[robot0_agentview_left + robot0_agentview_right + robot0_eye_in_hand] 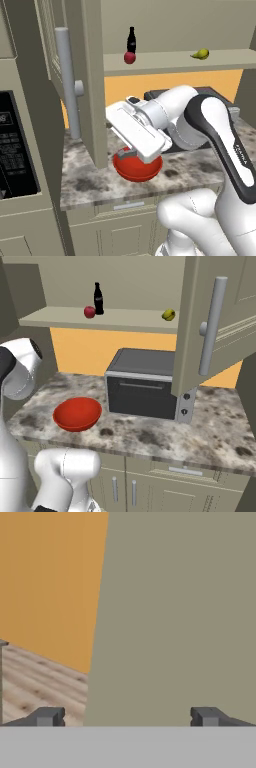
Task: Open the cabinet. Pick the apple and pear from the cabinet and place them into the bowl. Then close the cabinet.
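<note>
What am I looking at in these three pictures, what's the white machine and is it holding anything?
It is a simulated kitchen with a white robot arm. Two pictures come from cameras behind the arm, to its left and right; the third looks along its gripper, which is open and empty, facing a beige door panel. The cabinet stands open. On its shelf sit an apple, a dark bottle and a pear. On the stone counter below are a red bowl, empty, and a dark oven-like box.
</note>
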Available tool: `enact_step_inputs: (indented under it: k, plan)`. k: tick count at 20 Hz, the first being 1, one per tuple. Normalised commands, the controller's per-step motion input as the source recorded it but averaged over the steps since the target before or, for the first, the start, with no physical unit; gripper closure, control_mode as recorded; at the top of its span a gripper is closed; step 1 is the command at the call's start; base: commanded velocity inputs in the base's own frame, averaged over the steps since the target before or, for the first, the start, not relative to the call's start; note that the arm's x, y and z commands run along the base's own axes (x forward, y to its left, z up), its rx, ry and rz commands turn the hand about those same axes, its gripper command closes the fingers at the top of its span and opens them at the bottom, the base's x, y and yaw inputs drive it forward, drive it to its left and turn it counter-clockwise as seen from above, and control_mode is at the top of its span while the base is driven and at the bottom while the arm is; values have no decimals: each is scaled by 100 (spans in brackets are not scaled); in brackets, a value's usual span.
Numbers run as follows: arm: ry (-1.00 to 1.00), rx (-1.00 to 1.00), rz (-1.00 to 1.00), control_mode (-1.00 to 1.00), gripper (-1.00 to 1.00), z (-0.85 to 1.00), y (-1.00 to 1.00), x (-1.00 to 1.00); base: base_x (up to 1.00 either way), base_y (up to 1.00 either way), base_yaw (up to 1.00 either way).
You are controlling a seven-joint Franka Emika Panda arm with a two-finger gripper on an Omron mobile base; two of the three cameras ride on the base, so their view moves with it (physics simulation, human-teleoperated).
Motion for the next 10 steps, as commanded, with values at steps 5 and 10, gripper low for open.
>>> enact_step_inputs:
  k: [5,10]
  plan:
    - [-6,0,0,-100,-100,6,-36,-4,0,0,0]
    - [-3,0,0,-100,-100,1,-42,0,0,0,0]
